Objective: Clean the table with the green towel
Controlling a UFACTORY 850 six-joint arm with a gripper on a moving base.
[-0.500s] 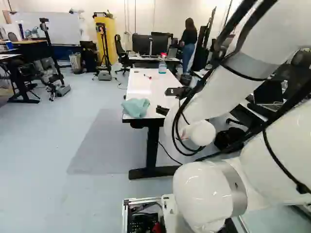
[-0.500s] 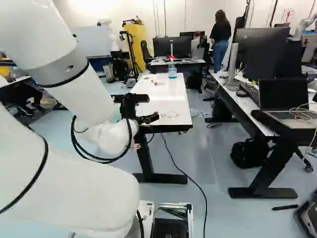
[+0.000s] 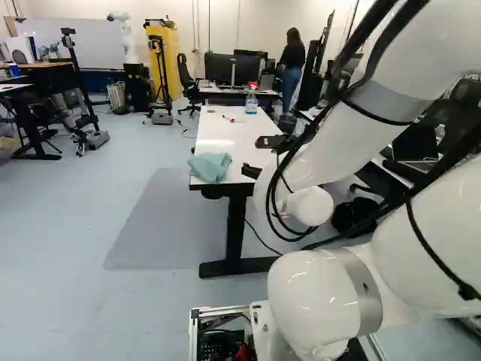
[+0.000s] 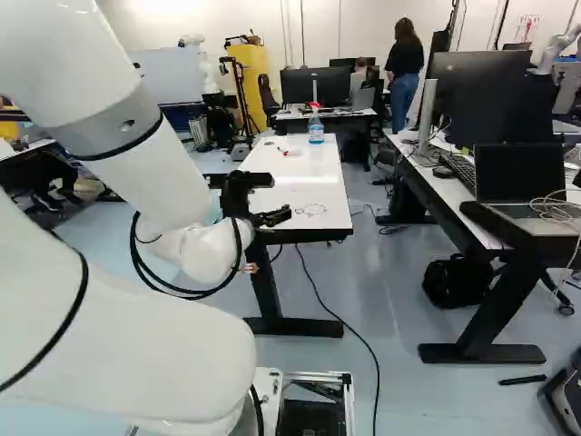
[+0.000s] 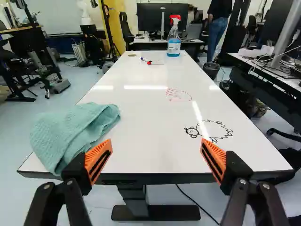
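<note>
The gripper [image 4: 280, 197] has its two fingers spread wide, the orange pads [image 5: 99, 160] facing each other with nothing pinched between them. Its fingers point out toward the near end of the white table [image 5: 153, 162], whose top runs away ahead of them. Close by, off the outer side of the left finger, the green towel [image 5: 73, 134] lies in a loose, crumpled heap on the table's near left corner, part of it lapping over the side edge; whether it touches that finger I can't tell. Below and ahead of the gripper, a black cable [image 5: 197, 205] trails over the floor beside the table's dark foot [image 5: 155, 213]. On the tabletop, ahead and a little nearer the right finger, there is a black line drawing [image 5: 207, 131] with a small face at one end. Past it, ahead of the gap between the fingers, comes a looping red scribble [image 5: 178, 95]. Farther out, on the left finger's side of the scribble, lies a marker [image 5: 146, 61] with a red end. Beyond that and to its right, near the table's far end, a spray bottle [image 5: 174, 44] stands upright, blue liquid inside and a red-and-white head on top. Past the table, a large dark monitor [image 5: 150, 18] stands on another desk [image 5: 141, 45].
</note>
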